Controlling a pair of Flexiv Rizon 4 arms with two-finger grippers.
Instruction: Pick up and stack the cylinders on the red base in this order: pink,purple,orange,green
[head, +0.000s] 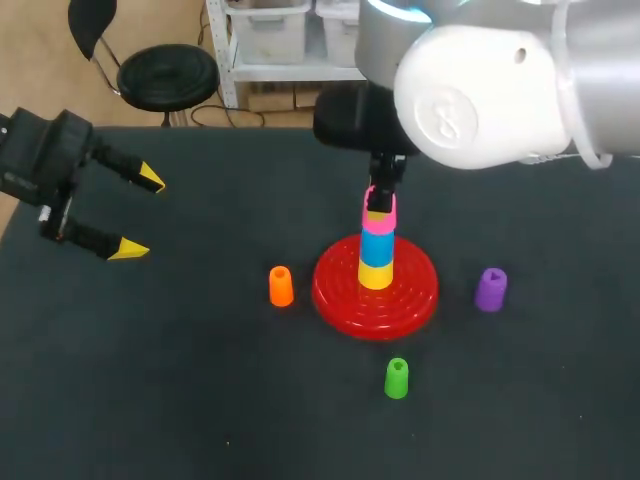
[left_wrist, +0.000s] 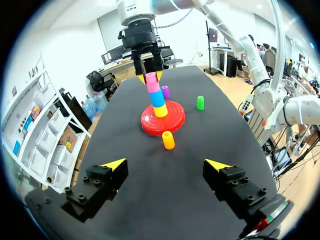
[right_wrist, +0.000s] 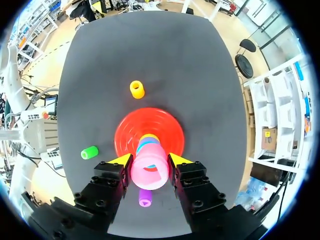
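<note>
Black tabletop (head: 200, 400) carries everything, with the red base (head: 340, 300) near its middle. A yellow piece (head: 376, 274) sits on the base's centre with a blue piece (head: 377, 245) on top of it.

My right arm comes in from the right and hangs straight over the stack. The right gripper (right_wrist: 150, 160) is closed partway on the pink cylinder (head: 379, 212), one yellow-tipped finger on each side. The fingers point down, which I take to be for lining the cylinder up with the column. The pink cylinder sits directly above the blue piece and looks to be touching it. I cannot tell whether it is fully seated. Pink comes third in the order, so I judge this to be the placing step, with the release not yet made.

The other three cylinders stand upright on the tabletop, apart from the base and from each other. The orange cylinder (head: 281, 286) is just beside the base's left rim. The purple cylinder (head: 490, 289) is near its right rim, and the green cylinder (head: 397, 378) is in front of the base.

My left gripper (head: 139, 215) hangs well off to the left, fingers spread wide and holding nothing, probably parked clear of the right arm's work.
</note>
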